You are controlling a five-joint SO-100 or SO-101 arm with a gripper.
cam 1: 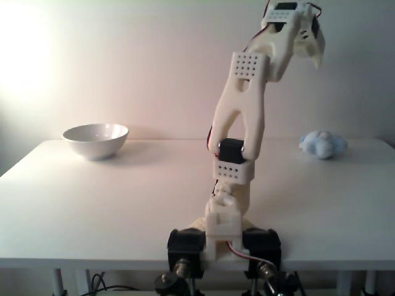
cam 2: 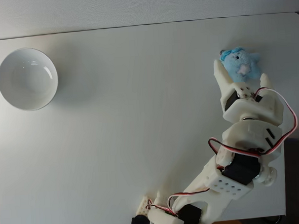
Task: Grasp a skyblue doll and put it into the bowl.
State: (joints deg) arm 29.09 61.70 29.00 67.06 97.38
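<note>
Skyblue doll (cam 2: 241, 64) not yet lifted, judging by its place on the table (cam 2: 141, 143).

Left to right, taking the bowl as landmark:
- Bowl (cam 2: 27, 79): white, glossy, upright at the far left of the table in both fixed views. Nothing in it.
- Bare white tabletop right of the bowl.
- Arm: base at the near edge, well right of the bowl, reaching up and rightward.
- Gripper (cam 2: 241, 78): far right of the bowl. In the top-down fixed view it sits over the doll with fingers spread to either side; the front fixed view shows it raised high above the table. Holding nothing.
- Doll: far right, well apart from the bowl.

Progress: early. Descent, grasp, carry leftward to the bowl and release all remain.
</note>
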